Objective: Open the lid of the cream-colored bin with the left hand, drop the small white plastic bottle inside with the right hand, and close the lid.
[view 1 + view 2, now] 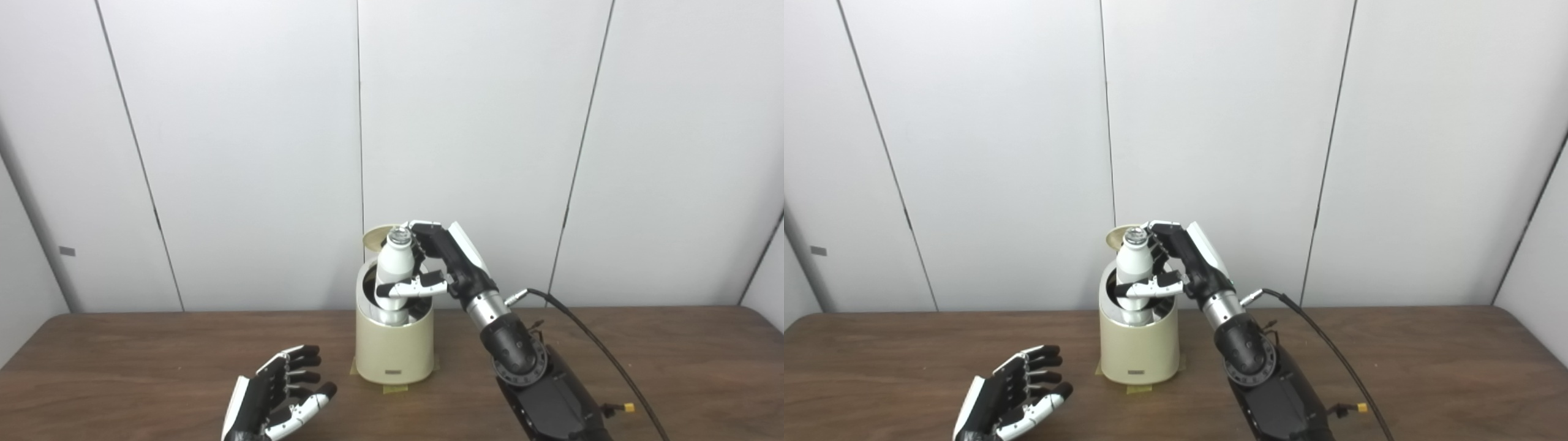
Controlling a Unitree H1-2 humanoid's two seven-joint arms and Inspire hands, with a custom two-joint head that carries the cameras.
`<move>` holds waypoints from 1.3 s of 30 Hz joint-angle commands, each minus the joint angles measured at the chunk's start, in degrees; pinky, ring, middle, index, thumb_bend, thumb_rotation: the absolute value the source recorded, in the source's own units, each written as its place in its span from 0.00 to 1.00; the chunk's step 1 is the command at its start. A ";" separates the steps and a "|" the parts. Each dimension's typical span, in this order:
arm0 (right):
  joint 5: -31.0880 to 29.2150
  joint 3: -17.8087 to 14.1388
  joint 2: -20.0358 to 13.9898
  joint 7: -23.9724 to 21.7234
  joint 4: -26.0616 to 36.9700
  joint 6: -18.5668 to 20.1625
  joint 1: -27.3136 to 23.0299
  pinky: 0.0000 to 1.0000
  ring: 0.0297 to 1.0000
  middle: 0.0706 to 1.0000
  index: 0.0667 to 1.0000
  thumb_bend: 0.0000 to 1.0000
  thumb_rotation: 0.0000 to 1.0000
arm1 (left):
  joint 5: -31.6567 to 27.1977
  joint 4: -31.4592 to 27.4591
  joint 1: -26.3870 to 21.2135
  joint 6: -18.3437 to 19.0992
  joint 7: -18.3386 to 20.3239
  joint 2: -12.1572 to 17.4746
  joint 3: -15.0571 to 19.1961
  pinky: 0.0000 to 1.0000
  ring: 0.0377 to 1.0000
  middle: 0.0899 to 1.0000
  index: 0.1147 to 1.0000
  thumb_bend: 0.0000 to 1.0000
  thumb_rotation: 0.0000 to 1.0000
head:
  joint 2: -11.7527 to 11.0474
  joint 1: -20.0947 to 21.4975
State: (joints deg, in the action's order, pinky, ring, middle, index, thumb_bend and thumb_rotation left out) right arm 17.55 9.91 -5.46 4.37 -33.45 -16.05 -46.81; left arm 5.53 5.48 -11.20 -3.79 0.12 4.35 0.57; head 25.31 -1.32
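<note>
Resting low over the wooden table, nearer the camera than the bin and off to its left: left hand, palm facing right, fingers loosely curled, holding nothing. Just right of the bin, a black forearm with a metal wrist collar and a loose cable trailing behind. Cream-coloured, round, smooth-walled, taped down at the base — likely rigid plastic with a shiny metal inner liner. Poised upright in the bin's mouth: small white bottle, base already below the rim, pinched at mid-body between thumb and fingers of the right hand. Probably light, stiff, a little slippery on its glossy skin — best held around the straight waist, not the narrow silvery cap. Behind the bin's mouth, lid tipped up and open; beyond, pale wall panels.
</note>
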 commanded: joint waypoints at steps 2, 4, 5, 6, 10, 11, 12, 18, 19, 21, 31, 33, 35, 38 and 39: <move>1.13 0.34 -1.09 0.26 0.86 -2.97 -2.27 0.32 0.36 0.43 0.52 0.51 0.00 | -0.76 -2.00 -1.92 -1.41 0.21 0.14 -0.04 0.59 0.66 0.70 0.72 0.69 0.20 | 0.09 0.03; 1.56 0.38 -1.44 0.33 1.06 -2.84 -2.03 0.32 0.36 0.43 0.52 0.51 0.00 | -0.89 -2.06 -1.85 -1.39 0.36 0.13 -0.04 0.59 0.66 0.70 0.72 0.69 0.20 | 0.16 0.00; 1.64 0.33 -1.51 0.32 1.18 -2.72 -1.95 0.32 0.37 0.43 0.52 0.51 0.00 | -0.88 -2.12 -1.81 -1.38 0.40 0.15 -0.05 0.59 0.66 0.71 0.72 0.69 0.20 | 0.23 -0.02; 1.70 0.25 -1.59 0.32 1.21 -2.64 -1.92 0.32 0.37 0.43 0.52 0.51 0.00 | -0.67 -2.15 -1.78 -1.42 0.38 0.20 -0.10 0.59 0.66 0.71 0.72 0.69 0.20 | 0.27 -0.01; 2.08 -0.02 -1.74 0.68 0.94 -2.96 -1.97 0.32 0.36 0.43 0.52 0.51 0.00 | -0.39 -2.14 -1.80 -1.30 0.25 0.18 -0.09 0.59 0.66 0.70 0.72 0.69 0.20 | 0.35 0.11; 2.17 -0.07 -1.75 0.75 0.89 -2.96 -2.00 0.32 0.36 0.43 0.52 0.51 0.00 | -0.36 -2.14 -1.82 -1.33 0.21 0.14 -0.09 0.58 0.66 0.70 0.72 0.69 0.20 | 0.45 0.10; 2.22 -0.11 -1.76 0.88 0.68 -3.18 -2.08 0.32 0.36 0.43 0.52 0.51 0.00 | -0.38 -2.18 -1.83 -1.28 0.22 0.11 -0.10 0.58 0.66 0.70 0.72 0.69 0.20 | 0.52 0.09; 1.91 -0.41 -1.67 0.82 0.12 -3.40 -2.11 0.32 0.36 0.43 0.52 0.51 0.00 | -0.42 -2.54 -1.79 -1.00 0.30 0.01 -0.19 0.58 0.66 0.71 0.72 0.68 0.19 | 0.67 0.00; 1.90 -0.45 -1.61 0.81 0.06 -3.26 -2.11 0.32 0.36 0.43 0.52 0.51 0.00 | -0.45 -2.53 -1.79 -1.02 0.34 0.02 -0.21 0.58 0.66 0.71 0.72 0.68 0.19 | 0.67 0.00; 2.32 -0.42 -1.53 1.25 -0.06 -3.15 -2.10 0.32 0.36 0.43 0.52 0.51 0.00 | -0.74 -2.54 -1.80 -0.85 0.47 -0.04 -0.18 0.59 0.66 0.71 0.72 0.68 0.19 | 0.72 0.01; 7.93 0.65 -0.10 10.12 -5.05 -6.78 -3.59 0.33 0.35 0.44 0.52 0.51 0.00 | -1.15 -2.35 -1.82 -1.00 0.31 -0.47 -0.19 0.58 0.66 0.70 0.72 0.69 0.19 | 0.57 -0.30; 8.29 0.72 0.33 11.16 -6.25 -7.01 -4.24 0.32 0.35 0.45 0.52 0.51 0.00 | -1.20 -2.40 -1.79 -0.96 0.14 -0.60 -0.16 0.57 0.66 0.70 0.72 0.69 0.18 | 0.56 -0.48; 8.76 0.78 0.70 12.04 -7.11 -6.59 -4.82 0.32 0.35 0.45 0.53 0.51 0.00 | -1.13 -2.31 -1.79 -1.29 0.03 -0.61 -0.20 0.57 0.66 0.71 0.72 0.68 0.17 | 0.58 -0.59; 9.22 0.81 1.08 12.81 -7.41 -5.91 -5.22 0.31 0.35 0.45 0.53 0.51 0.00 | -1.13 -2.22 -1.80 -1.44 0.07 -0.55 -0.24 0.57 0.66 0.70 0.71 0.68 0.17 | 0.58 -0.59; 9.29 0.83 1.14 12.95 -7.49 -5.85 -5.30 0.31 0.35 0.45 0.53 0.51 0.00 | -1.09 -2.23 -1.81 -1.34 0.05 -0.55 -0.24 0.58 0.66 0.70 0.71 0.68 0.18 | 0.58 -0.59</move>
State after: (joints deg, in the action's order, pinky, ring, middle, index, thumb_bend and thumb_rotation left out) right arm 26.72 10.86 -4.27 15.94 -42.04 -20.81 -48.23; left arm 4.49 5.03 -11.14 -3.61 0.48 3.82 0.38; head 25.84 -1.85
